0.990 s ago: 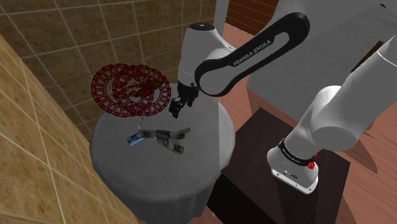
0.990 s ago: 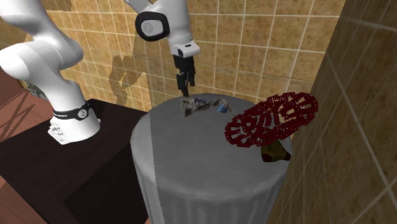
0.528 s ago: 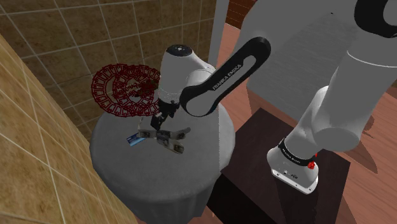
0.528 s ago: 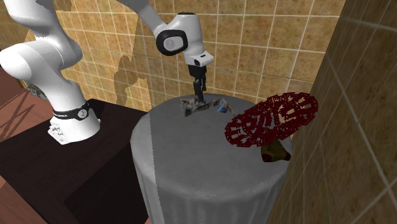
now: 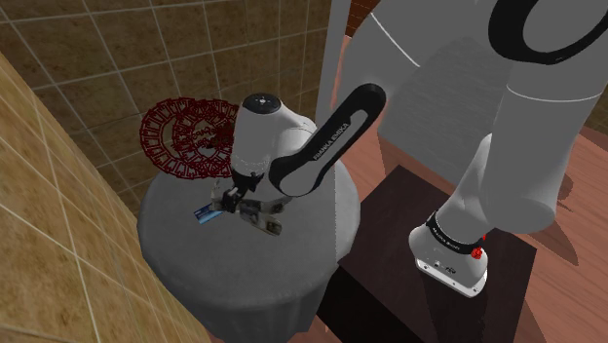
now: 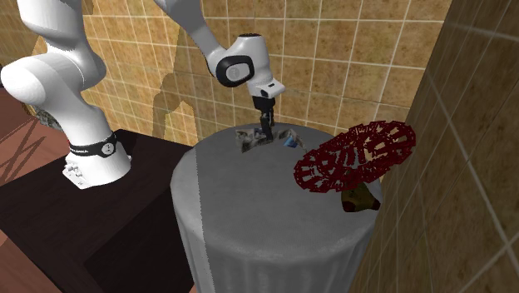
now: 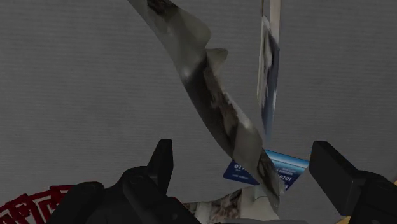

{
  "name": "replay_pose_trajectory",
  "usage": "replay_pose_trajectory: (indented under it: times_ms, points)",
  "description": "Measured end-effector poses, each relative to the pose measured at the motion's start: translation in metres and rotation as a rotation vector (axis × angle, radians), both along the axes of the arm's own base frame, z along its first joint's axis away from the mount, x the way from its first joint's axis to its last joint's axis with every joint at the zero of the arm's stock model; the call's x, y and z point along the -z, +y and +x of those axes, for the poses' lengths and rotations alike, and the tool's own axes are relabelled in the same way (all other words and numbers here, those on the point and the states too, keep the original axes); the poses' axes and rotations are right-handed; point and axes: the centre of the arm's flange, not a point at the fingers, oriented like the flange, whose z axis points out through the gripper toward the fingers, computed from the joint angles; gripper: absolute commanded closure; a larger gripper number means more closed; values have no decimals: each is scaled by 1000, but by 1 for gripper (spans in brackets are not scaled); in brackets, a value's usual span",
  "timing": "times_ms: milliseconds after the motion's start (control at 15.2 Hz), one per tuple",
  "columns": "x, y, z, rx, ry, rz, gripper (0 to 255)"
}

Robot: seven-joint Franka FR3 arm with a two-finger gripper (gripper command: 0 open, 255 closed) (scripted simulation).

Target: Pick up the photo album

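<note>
The photo album [image 5: 255, 210] lies open on the round grey table [image 5: 224, 278], its mottled grey pages splayed upward, with a small blue card [image 5: 205, 215] at one end. In the second exterior view the album [image 6: 253, 137] sits near the table's far edge. My gripper [image 5: 232, 200] is down at the album, fingers pointing at the table top. In the wrist view the gripper [image 7: 248, 181] is open; a curled page [image 7: 216, 108] and the blue card [image 7: 280, 168] lie between the fingers [image 7: 162, 167], which do not touch them.
A dark red lattice ornament [image 5: 200, 136] stands on the table just behind the album, and it rests on an olive base [image 6: 358, 200]. Tiled walls close in on two sides. The dark stand [image 5: 429, 253] is at the shoulder view's lower right.
The gripper has swung toward the shoulder view's left and come down from above the table's edge onto the album. The album has not moved.
</note>
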Motion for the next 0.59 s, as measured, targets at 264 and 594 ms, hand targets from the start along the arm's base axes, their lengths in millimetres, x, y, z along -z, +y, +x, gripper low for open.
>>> replay_pose_trajectory:
  times_ms: [264, 594]
  points:
    - [13, 0, 1, 0, 0, 0, 255]
    - [13, 1, 2, -1, -2, 1, 255]
